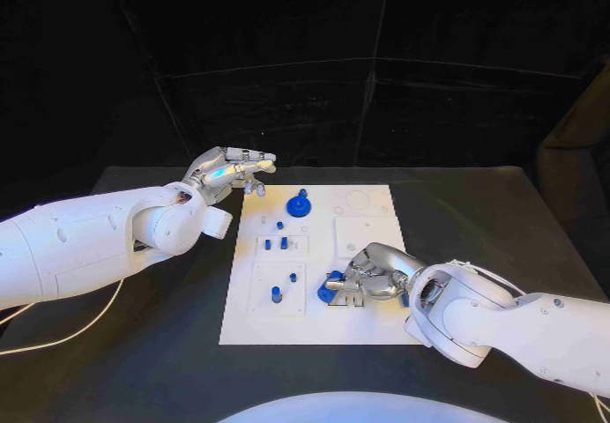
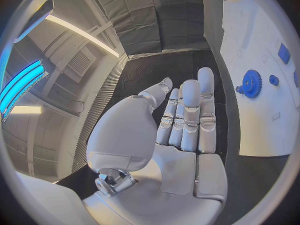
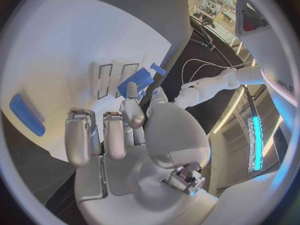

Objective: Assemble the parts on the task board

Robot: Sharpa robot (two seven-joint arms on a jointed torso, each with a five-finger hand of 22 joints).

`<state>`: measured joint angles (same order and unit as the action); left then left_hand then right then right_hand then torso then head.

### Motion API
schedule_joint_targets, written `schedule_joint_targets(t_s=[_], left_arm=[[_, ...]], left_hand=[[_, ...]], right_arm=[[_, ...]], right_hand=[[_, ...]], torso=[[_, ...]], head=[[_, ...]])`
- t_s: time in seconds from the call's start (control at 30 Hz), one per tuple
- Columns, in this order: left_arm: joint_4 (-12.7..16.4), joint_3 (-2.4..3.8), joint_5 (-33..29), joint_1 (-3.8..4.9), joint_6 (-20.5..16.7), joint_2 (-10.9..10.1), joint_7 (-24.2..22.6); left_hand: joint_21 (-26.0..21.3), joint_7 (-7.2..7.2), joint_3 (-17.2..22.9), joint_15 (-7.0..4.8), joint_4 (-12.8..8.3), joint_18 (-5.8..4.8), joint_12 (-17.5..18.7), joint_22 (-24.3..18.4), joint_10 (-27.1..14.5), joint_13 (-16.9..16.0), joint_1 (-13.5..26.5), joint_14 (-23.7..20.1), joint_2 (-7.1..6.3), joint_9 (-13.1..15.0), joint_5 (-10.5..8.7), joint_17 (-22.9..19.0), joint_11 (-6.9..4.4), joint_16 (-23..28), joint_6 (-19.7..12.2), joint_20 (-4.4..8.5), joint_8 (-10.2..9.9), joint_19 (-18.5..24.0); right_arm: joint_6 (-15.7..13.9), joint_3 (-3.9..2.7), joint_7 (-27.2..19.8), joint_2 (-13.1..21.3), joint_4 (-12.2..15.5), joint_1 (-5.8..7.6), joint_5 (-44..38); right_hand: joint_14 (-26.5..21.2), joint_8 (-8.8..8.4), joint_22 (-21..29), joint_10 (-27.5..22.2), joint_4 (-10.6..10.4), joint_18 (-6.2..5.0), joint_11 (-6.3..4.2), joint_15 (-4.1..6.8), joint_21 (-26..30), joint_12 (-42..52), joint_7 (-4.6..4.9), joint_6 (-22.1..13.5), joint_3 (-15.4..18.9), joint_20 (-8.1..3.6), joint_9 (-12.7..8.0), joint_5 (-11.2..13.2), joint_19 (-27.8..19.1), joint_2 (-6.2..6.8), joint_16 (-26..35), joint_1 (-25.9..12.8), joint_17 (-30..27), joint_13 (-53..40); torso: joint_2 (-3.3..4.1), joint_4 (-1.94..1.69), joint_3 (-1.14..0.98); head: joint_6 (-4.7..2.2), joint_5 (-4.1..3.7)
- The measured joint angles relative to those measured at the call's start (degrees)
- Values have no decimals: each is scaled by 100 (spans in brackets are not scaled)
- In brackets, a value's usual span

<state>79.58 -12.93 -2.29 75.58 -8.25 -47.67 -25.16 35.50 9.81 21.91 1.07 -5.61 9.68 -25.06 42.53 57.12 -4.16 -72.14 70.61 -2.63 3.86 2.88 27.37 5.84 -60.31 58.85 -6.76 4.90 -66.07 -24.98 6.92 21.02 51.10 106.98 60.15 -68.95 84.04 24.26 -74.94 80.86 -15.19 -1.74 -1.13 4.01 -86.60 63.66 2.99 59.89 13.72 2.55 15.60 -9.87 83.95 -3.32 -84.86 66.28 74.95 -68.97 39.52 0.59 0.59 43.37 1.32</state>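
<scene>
The right hand (image 3: 128,135) rises over the white task board (image 3: 75,40), and its fingers (image 3: 132,110) reach toward a blue block (image 3: 135,82) that is right at the fingertips; whether they touch it I cannot tell. Beside this block there are two narrow slots (image 3: 115,80) in the board, and a smaller blue piece (image 3: 157,69) lies near its far edge. A long blue bar (image 3: 26,115) lies apart, close to the board's edge on the other side of the hand.
</scene>
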Motion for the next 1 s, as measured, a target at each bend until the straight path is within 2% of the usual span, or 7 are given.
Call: schedule_joint_targets(t_s=[0.1,0.2,0.33,0.5,0.8,1.0], left_arm=[[0,0,1,0,13,0,7],[1,0,2,0,20,-3,11],[2,0,2,0,27,-9,18],[6,0,3,0,32,-13,24],[7,0,3,0,35,-17,30],[5,0,4,0,35,-19,34]], left_hand=[[0,0,-31,8,-1,0,0,0,0,0,0,-8,0,0,0,0,0,0,0,0,0,0],[0,0,-32,8,-1,0,0,0,0,0,0,-8,0,0,0,0,0,0,0,0,0,0],[0,0,-31,8,-1,0,0,1,0,0,0,-8,0,0,0,0,0,0,0,0,0,0],[0,0,-31,8,-1,0,0,1,0,-1,0,-8,0,0,0,0,0,0,0,0,0,0],[0,0,-31,8,-1,0,0,1,0,-1,0,-8,0,0,0,1,0,0,0,0,0,0],[0,0,-31,8,-1,0,0,2,0,-1,0,-8,0,0,0,1,0,0,0,0,0,0]], right_arm=[[30,0,-30,3,-25,0,-9],[64,0,-33,3,-32,0,-46],[99,0,-5,-10,-35,0,-144],[114,0,107,-31,-41,1,-299],[130,-3,301,-49,-48,2,-521],[136,-3,382,-16,-81,2,-595]], right_hand=[[-3,-2,0,0,234,0,0,3,0,-28,20,20,-16,0,0,0,0,90,0,345,0,0],[-21,-2,0,0,379,0,0,20,0,-28,10,70,-31,-4,12,33,4,133,0,542,-1,-4],[1,-2,1,23,544,0,-22,42,0,-29,-12,130,-105,-42,37,257,2,70,0,752,-1,-31],[1,33,1,32,680,-1,-31,42,0,-30,-43,161,-146,-43,55,302,0,42,0,885,-1,-59],[1,36,1,32,682,-1,-31,41,0,-55,-42,162,-148,-43,58,322,0,36,0,891,-2,-40],[1,-7,2,31,698,0,-31,41,1,-90,4,115,-132,-43,46,294,0,36,0,891,-2,-27]], torso=[[1,-2,1],[3,-5,1],[10,-5,0],[13,-5,0],[7,-5,0],[1,-5,0]], head=[[0,1],[0,3],[3,5],[15,3],[28,-4],[23,-1]])
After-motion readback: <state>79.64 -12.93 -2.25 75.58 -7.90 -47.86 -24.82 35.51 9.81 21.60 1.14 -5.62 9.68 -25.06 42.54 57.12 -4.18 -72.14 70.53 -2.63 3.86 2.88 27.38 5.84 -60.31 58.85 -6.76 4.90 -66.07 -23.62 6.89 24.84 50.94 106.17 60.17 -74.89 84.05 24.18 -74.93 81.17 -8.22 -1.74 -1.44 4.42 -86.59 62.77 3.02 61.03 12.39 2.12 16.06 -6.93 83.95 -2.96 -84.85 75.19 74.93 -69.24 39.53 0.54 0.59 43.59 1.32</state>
